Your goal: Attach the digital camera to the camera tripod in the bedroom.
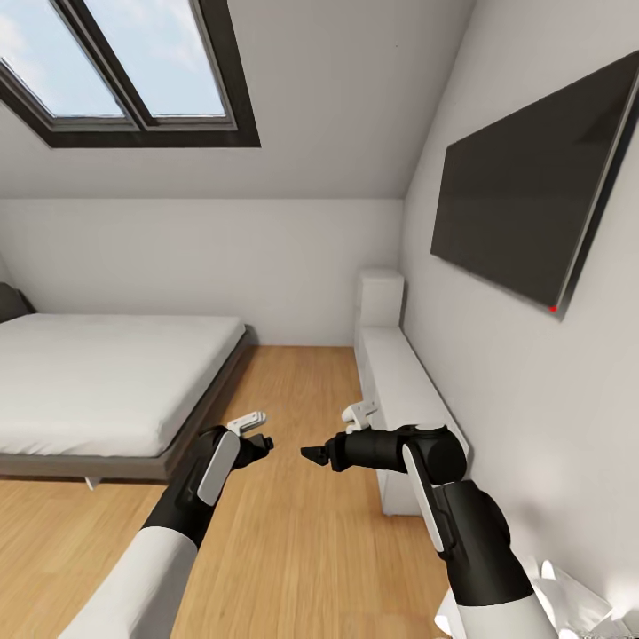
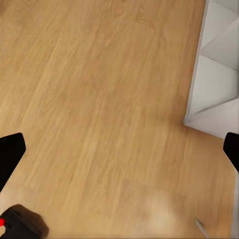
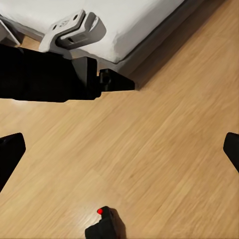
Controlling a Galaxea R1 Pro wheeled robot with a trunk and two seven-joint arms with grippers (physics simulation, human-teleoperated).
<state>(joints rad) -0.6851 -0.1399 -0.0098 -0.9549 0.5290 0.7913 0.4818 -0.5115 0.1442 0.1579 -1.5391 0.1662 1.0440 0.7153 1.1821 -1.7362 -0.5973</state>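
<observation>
The digital camera, a small black box with a red button on top, lies on the wood plank floor of the bedroom. In the left wrist view the camera sits at the frame's corner. My left gripper and right gripper hang in the air above the floor, tips facing each other. Both are open and hold nothing. The floor shows between their widely spread fingers. The camera tripod is out of view.
A grey bed with a white mattress stands at the left. White cube shelves run along the right wall under a dark wall screen. A skylight is overhead. Open floor lies between bed and shelves.
</observation>
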